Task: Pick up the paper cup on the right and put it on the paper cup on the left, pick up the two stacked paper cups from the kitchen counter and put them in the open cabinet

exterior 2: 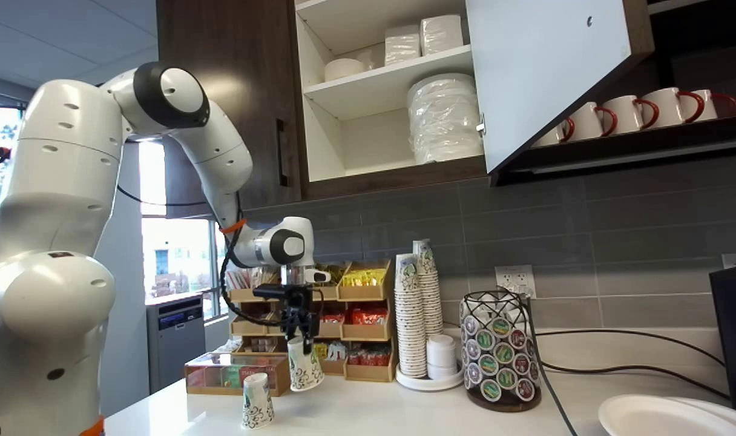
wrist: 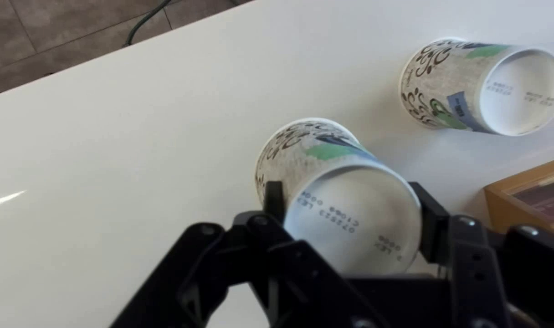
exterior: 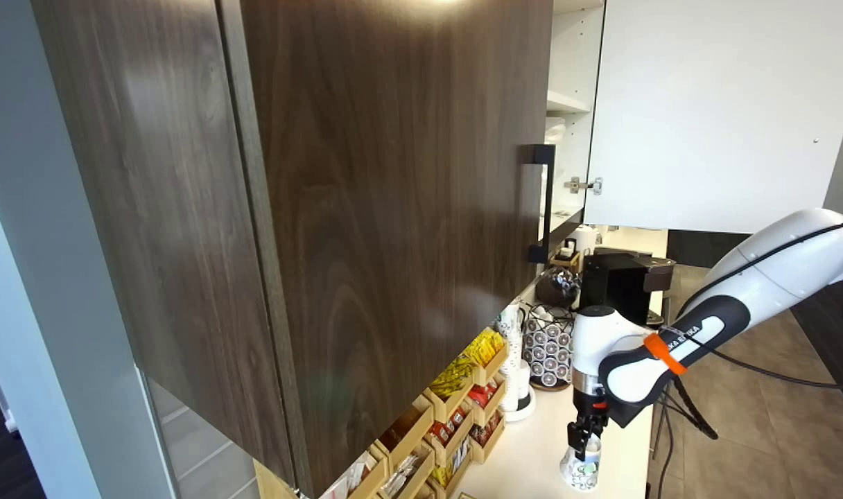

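"Where?"

"Glossy white kitchen counter [exterior 2: 356, 418], gray tile wall [exterior 2: 537, 218], open cabinet [exterior 2: 374, 139] above."

"Count?"

"Two loose: a paper cup [exterior 2: 306, 368] clamped in the gripper [wrist: 348, 206], a second paper cup [exterior 2: 258, 401] upended on the counter."

Long grey tiles [exterior 2: 531, 209] with pale joints covered the back wall [exterior 2: 652, 266] in an exterior view. A white outlet [exterior 2: 513, 280] was set in it, right of centre. Pale panelled ceiling [exterior 2: 59, 39] showed upper left. Window [exterior 2: 180, 254] at left was bright with daylight; grey upright unit [exterior 2: 176, 348] stood beneath it. Dark shelf [exterior 2: 640, 145] ran along the right. In an exterior view, blue-grey side wall [exterior: 54, 229] rose at far left; brownish floor tiles [exterior: 740, 423] lay lower right, and upper left in the wrist view.
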